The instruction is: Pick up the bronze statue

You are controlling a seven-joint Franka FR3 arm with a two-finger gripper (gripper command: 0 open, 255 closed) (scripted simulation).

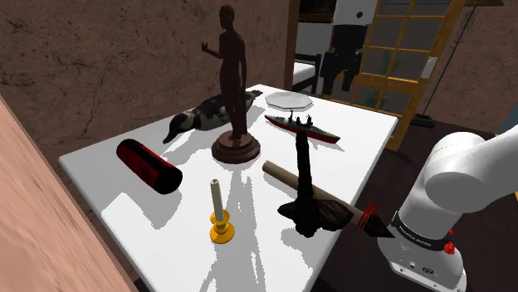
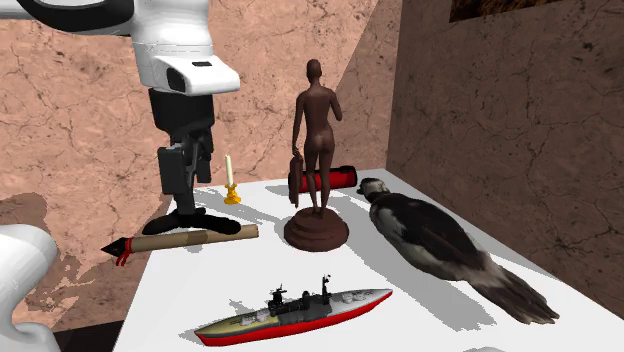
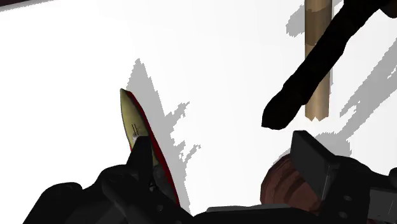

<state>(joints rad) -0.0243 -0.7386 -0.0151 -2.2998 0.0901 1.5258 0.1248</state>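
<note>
On the white table, the tall brown statue could be toppled if clipped high by the wide-spread gripper.

White surface carries: red cylinder lying flat; candle upright in yellow holder; black-and-white bird lying down; grey-red model warship; white plate near far edge; tan roll, red-tasselled end.

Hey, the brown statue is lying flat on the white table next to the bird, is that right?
Not quite. The brown statue is not lying flat: it stands upright on its round base, on the white table, next to the bird. The shoulder view shows this plainly.
</note>
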